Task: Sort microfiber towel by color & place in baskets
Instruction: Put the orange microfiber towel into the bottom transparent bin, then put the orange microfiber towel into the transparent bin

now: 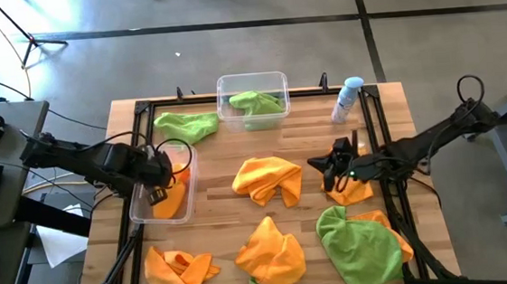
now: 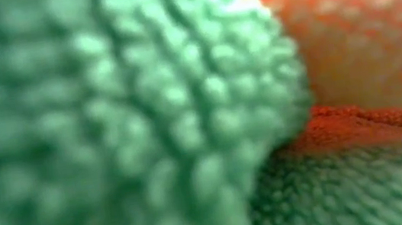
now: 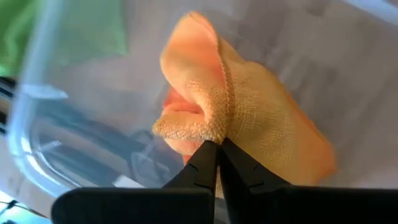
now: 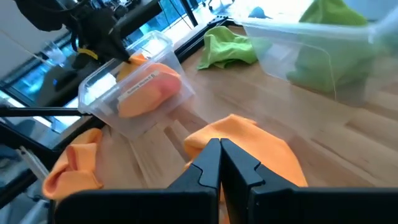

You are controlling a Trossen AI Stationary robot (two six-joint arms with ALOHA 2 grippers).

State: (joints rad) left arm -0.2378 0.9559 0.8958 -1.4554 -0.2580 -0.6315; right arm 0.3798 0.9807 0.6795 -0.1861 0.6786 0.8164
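My left gripper (image 1: 167,174) is above the clear bin (image 1: 140,203) at the table's left and is shut on an orange-yellow cloth (image 1: 178,195) that hangs down into it. My right gripper (image 1: 317,165) is shut and hovers right of the middle orange cloth (image 1: 267,179), apart from it. A second clear bin (image 1: 276,78) at the far edge holds a green cloth (image 1: 252,103). Another green cloth (image 1: 186,125) lies flat on the table between the bins. The low view is filled by green cloth (image 2: 110,123) and orange cloth (image 2: 359,24) right at the lens. My left gripper pinches a raised fold (image 3: 208,127) of the orange cloth between its two fingertips (image 3: 202,158). It comes slanting down from the table's left over the bin. The rest of the cloth (image 4: 149,90) hangs down into the bin.
Two more orange cloths (image 1: 271,249) (image 1: 180,267) and a large green cloth (image 1: 359,242) lie along the near edge. A further orange cloth (image 1: 355,191) sits under my right arm. A blue-capped spray bottle (image 1: 348,98) lies near the far right corner. Black rails frame the table.
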